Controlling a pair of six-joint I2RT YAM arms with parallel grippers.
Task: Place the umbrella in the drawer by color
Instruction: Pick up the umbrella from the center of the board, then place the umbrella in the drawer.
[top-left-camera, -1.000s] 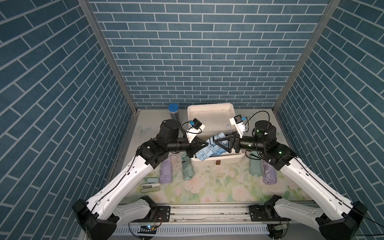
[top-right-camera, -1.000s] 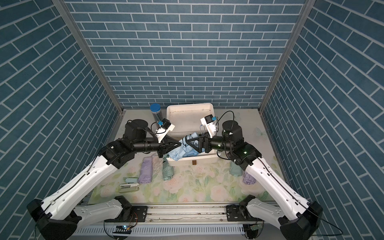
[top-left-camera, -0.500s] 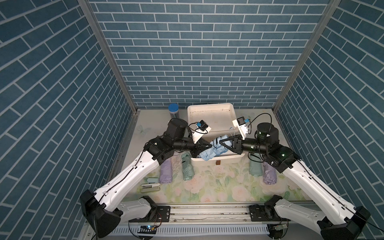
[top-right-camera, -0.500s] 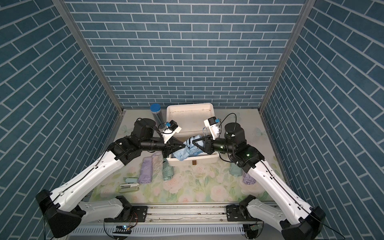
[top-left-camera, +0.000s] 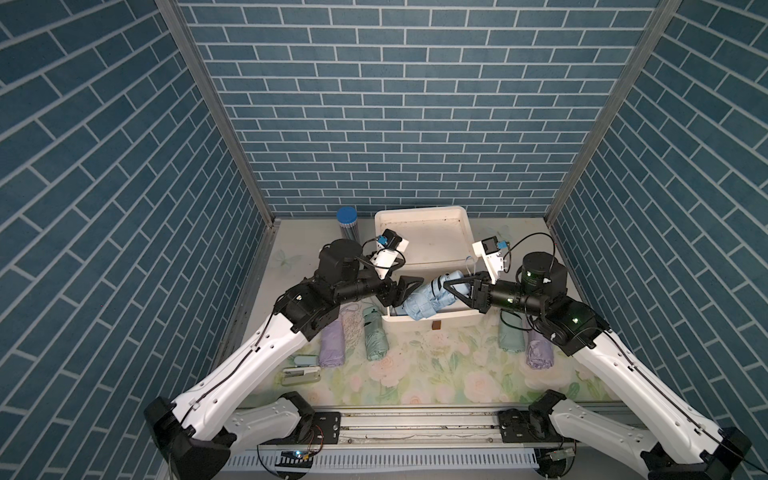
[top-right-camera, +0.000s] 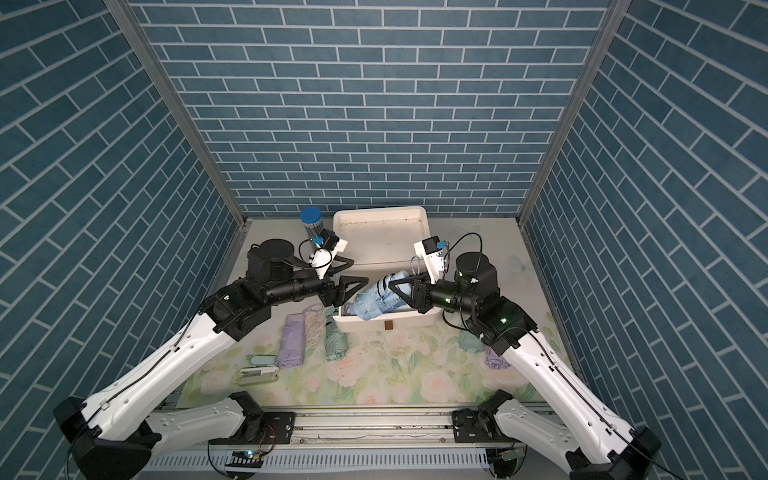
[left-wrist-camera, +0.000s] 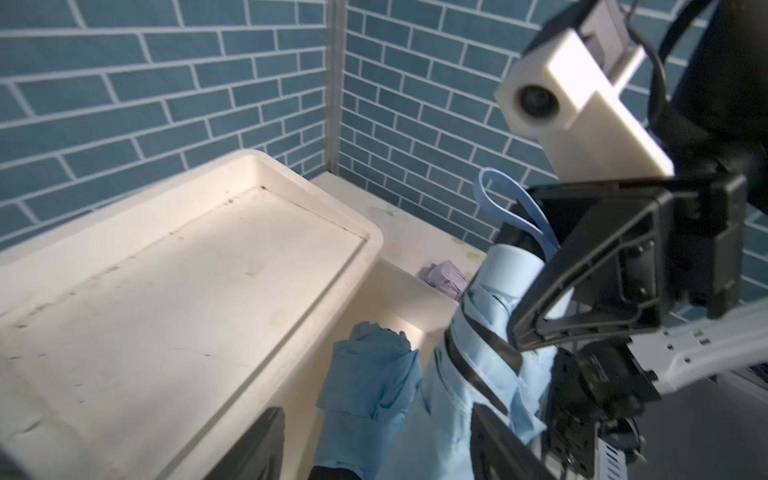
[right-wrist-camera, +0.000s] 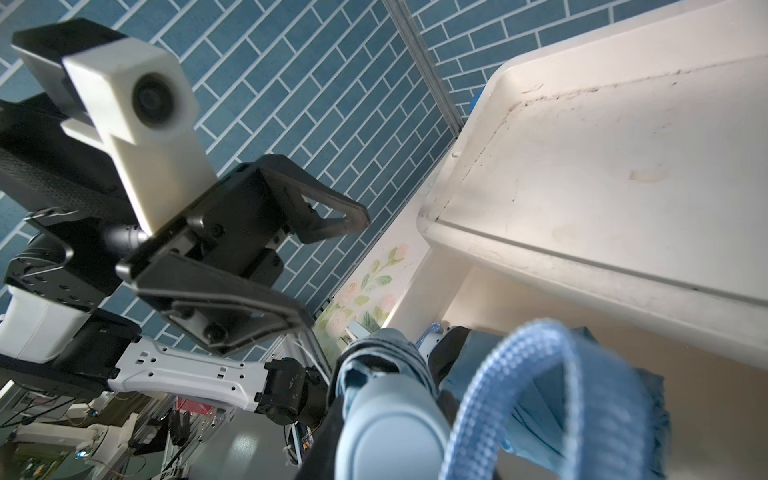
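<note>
Right claw (top-left-camera: 451, 289), level, clamps blue umbrella (top-left-camera: 424, 303) over drawer (top-left-camera: 457, 322); left claw (top-left-camera: 409, 291) spread.

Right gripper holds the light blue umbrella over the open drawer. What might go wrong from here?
The light blue umbrella is gripped near its handle by the right gripper; the long loose end may swing or slip.
Its lower end sits over the front wall of the drawer and may land outside.
The open left gripper is close to the fabric and may snag it.

A lab-style robot test booth: brick-print panels (top-left-camera: 395, 104) stand behind and beside the white drawer unit (top-left-camera: 419, 210), with a mounting rail (top-left-camera: 415, 424) in front.
</note>
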